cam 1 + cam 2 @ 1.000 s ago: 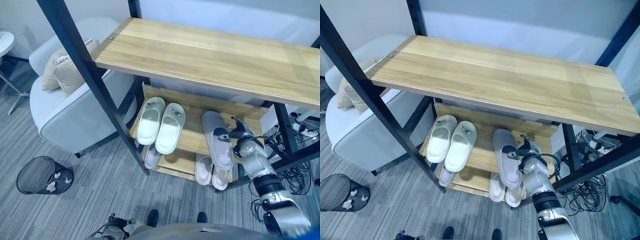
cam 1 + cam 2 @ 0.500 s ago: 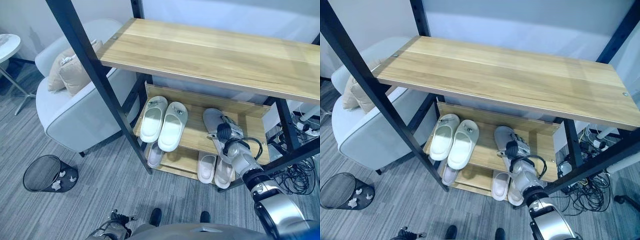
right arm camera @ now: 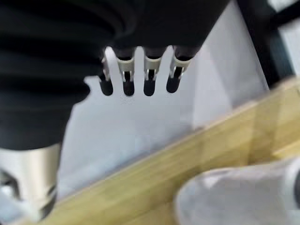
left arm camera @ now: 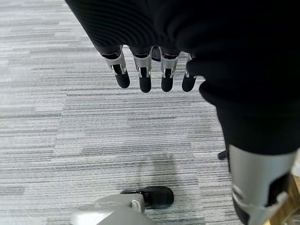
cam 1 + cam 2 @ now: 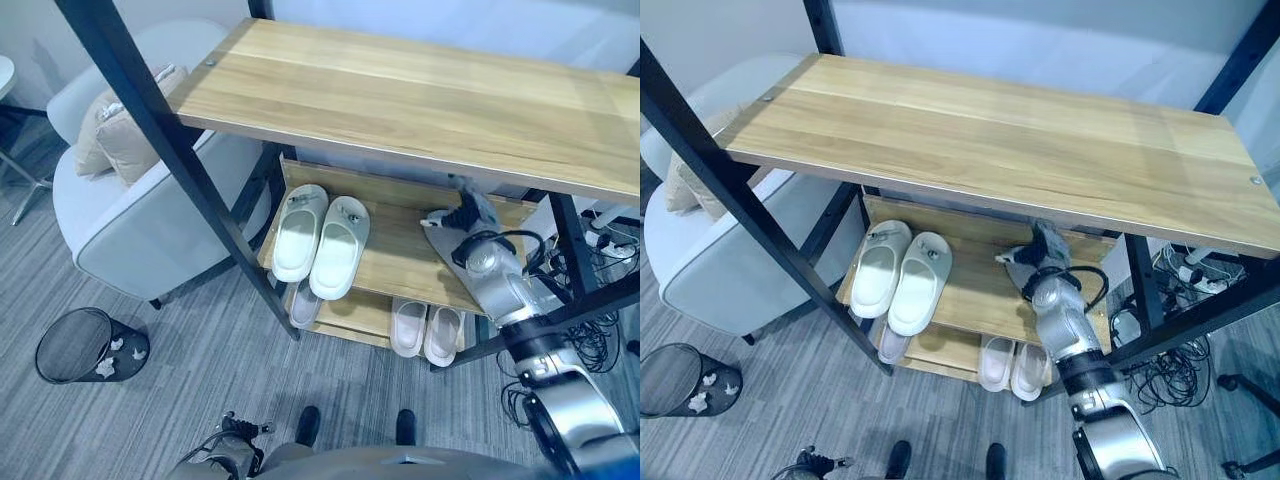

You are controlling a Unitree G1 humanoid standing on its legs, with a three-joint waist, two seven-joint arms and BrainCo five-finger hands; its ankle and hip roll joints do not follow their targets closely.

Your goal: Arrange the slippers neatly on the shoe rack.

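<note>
A pair of white slippers (image 5: 320, 238) lies side by side on the left of the rack's middle shelf (image 5: 400, 268). A grey slipper (image 3: 239, 197) rests further right on that shelf, slantwise across it. My right hand (image 5: 458, 222) reaches in beside it, fingers (image 3: 150, 79) straight and holding nothing. In the eye views the slipper (image 5: 1045, 240) is mostly hidden by my right hand and forearm. My left hand (image 4: 140, 75) hangs open over the carpet.
The bottom shelf holds a pale pair (image 5: 425, 330) on the right and one slipper (image 5: 303, 305) on the left. A black rack post (image 5: 180, 170) slants across the left. A grey armchair (image 5: 130, 230) and a mesh wastebasket (image 5: 85, 345) stand left of the rack.
The grey slipper has gone from overhanging the middle shelf's front edge to lying slantwise a little further in, and my right hand has moved inward with it. The camera has shifted slightly.
</note>
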